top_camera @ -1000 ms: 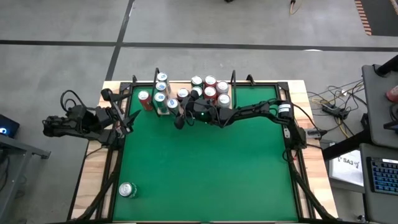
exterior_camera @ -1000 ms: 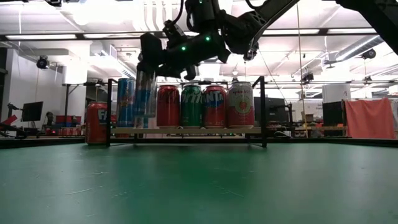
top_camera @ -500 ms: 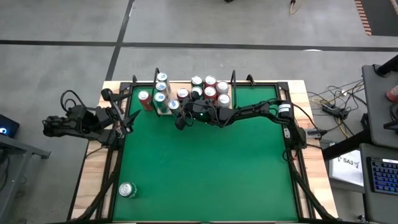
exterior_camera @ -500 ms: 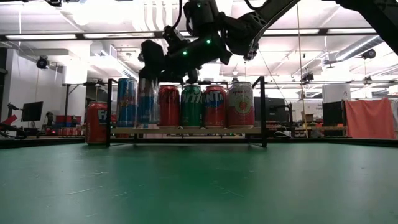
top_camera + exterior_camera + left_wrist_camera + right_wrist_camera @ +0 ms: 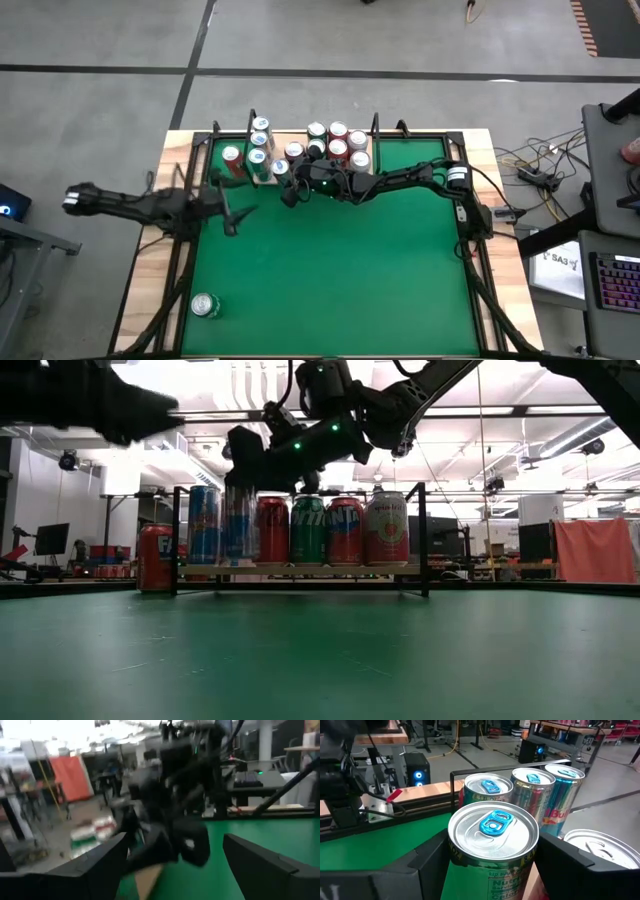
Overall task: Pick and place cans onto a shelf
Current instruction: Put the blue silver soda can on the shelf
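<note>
Can (image 5: 493, 847) with a silver top and blue tab sits between the right gripper (image 5: 490, 865) fingers, both dark fingers (image 5: 427, 865) flanking its body, pinching it. Low view: same can (image 5: 238, 525) upright at shelf (image 5: 300, 568) level, second in the front row, next to a blue can (image 5: 203, 525); whether its base touches the board I cannot tell. Right gripper (image 5: 285, 190) in the high view is at the shelf's front left part, arm reaching in from the right side of the table (image 5: 330, 290).

Rest of the front row: red can (image 5: 271, 530), green can (image 5: 307, 530), another red one (image 5: 345, 530), a pink-white one (image 5: 387, 528). One red can (image 5: 155, 558) stands on the table just left of the shelf upright. More cans behind in the right wrist view, incl. a silver-blue one (image 5: 563, 800).

One can (image 5: 205, 305) lies alone near the front left corner of the table, well apart from everything.

Left gripper (image 5: 230, 218) over the left part of the table, fingers spread, holding nothing. It's motion-blurred.
</note>
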`<state>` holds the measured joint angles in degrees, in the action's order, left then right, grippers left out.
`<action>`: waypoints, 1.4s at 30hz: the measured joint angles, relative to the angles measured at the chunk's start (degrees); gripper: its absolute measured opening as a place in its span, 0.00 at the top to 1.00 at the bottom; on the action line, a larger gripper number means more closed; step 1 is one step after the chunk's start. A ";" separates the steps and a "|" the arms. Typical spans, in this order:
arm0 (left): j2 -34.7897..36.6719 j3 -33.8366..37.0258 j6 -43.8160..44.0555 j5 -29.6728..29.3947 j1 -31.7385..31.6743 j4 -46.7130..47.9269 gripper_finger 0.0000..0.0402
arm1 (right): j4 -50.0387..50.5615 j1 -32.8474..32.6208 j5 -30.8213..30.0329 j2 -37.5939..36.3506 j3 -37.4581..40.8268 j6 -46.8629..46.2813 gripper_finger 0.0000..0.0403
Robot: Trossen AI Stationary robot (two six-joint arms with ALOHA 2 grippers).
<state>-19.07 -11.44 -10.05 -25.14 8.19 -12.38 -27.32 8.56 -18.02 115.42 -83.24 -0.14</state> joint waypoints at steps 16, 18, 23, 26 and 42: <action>-26.01 5.17 12.14 -6.84 -0.15 -18.44 0.23 | -0.89 0.38 -0.01 0.00 0.00 -0.58 0.39; -30.16 5.09 12.33 -7.40 -0.20 -21.54 0.23 | -0.87 0.46 0.00 0.00 0.00 -0.46 0.39; -40.94 5.22 13.51 -7.51 -0.57 -28.97 0.23 | -0.87 0.46 0.02 0.00 0.01 -0.43 0.39; -47.55 5.20 13.23 -9.13 -1.01 -34.33 0.28 | -0.87 0.46 0.06 0.00 0.00 -0.35 0.39; -70.07 4.01 11.94 -14.93 -6.05 -56.47 0.94 | -1.32 0.48 0.17 0.00 0.02 -3.04 0.39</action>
<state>-89.14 -7.43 1.90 -40.07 2.13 -68.84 -28.64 9.04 -17.85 115.42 -83.22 -3.18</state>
